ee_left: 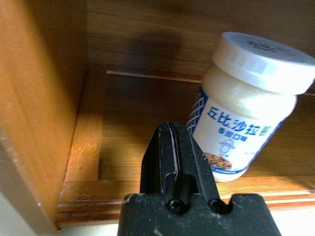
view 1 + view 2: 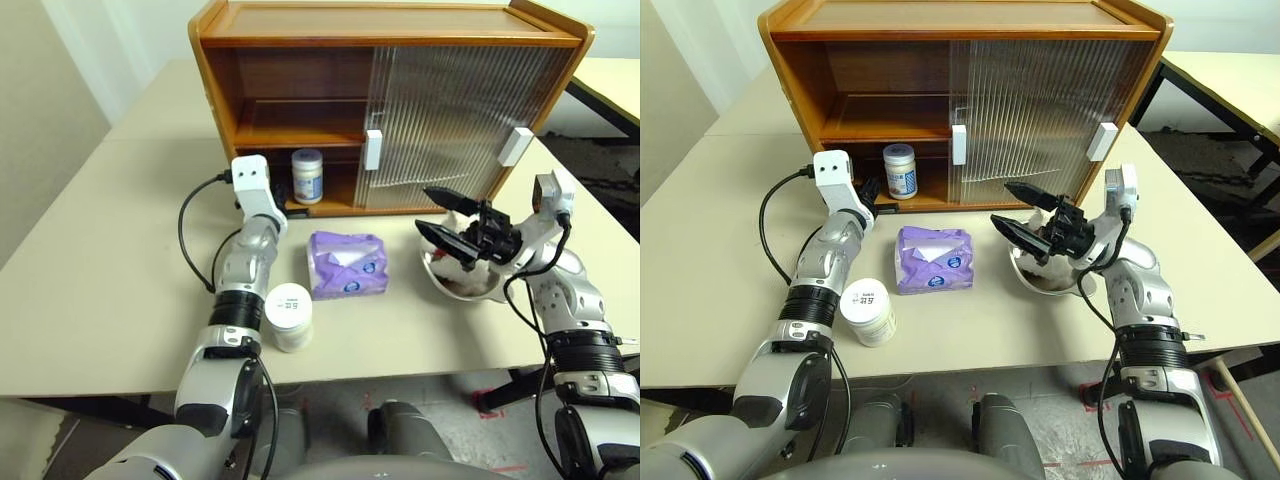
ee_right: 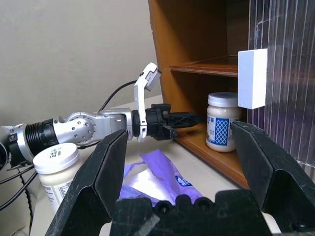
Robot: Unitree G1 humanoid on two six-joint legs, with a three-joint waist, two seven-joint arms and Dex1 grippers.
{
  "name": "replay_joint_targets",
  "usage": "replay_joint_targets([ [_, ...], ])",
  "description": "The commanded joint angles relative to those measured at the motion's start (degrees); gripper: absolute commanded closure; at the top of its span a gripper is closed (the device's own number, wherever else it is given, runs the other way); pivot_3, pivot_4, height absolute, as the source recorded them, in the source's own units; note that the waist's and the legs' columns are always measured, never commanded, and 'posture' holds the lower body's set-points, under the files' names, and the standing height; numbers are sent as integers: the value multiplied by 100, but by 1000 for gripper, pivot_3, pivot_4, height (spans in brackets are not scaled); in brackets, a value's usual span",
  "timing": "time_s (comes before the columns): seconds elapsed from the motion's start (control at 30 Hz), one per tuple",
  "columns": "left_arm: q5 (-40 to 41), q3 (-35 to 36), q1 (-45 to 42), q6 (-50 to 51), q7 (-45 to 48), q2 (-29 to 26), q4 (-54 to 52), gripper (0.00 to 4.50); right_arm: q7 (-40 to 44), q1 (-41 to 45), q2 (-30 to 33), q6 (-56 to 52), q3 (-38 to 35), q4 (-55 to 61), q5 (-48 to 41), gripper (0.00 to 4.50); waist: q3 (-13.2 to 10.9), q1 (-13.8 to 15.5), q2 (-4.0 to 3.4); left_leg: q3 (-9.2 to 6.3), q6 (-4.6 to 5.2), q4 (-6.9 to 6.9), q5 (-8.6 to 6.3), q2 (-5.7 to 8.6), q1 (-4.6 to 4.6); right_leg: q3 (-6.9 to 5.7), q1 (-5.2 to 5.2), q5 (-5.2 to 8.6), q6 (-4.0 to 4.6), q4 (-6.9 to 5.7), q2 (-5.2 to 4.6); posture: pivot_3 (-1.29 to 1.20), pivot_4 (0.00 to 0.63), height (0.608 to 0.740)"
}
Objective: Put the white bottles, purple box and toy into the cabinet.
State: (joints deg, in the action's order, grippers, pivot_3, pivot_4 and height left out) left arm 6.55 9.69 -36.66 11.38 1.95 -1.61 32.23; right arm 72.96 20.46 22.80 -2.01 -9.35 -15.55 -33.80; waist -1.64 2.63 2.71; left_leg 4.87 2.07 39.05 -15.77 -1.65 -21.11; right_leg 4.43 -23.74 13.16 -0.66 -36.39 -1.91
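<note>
The cabinet [image 2: 300, 38] stands at the back of the table with its left half open. One white bottle [image 2: 307, 176] stands upright on the lower shelf. My left gripper [image 2: 284, 209] is shut and empty at that shelf's front edge, just left of the bottle and apart from it. A second white bottle [image 2: 289, 316] stands on the table beside my left forearm. The purple box [image 2: 346, 264] lies in the middle of the table. My right gripper [image 2: 422, 208] is open above a shallow bowl [image 2: 437, 280]. It covers the toy, which I cannot make out.
Both ribbed sliding doors [image 2: 450, 110] cover the cabinet's right half, their white handles [image 2: 372, 150] facing forward. A black cable [image 2: 185, 235] loops from my left wrist over the table. The table's front edge runs close in front of the near bottle. Another table [image 2: 612, 78] stands at the far right.
</note>
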Motion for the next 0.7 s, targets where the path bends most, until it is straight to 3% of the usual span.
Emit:
replay_joint_targets([
  [0.03,-30,-22,-165,-141,-65,-29,280,4461,-8,-70,62,73,-19,130,29,0,0,0,0,0,-1,0,0,0,0,0,0,0,0,0,0,81,0,740],
  [0.7,-45,-84,-970,-753,70,-13,1763,4461,-352,-118,81,-173,34,618,2,0,1,-19,1,0,-1,0,-1,3,-2,-1,0,0,-1,5,2,58,0,740],
])
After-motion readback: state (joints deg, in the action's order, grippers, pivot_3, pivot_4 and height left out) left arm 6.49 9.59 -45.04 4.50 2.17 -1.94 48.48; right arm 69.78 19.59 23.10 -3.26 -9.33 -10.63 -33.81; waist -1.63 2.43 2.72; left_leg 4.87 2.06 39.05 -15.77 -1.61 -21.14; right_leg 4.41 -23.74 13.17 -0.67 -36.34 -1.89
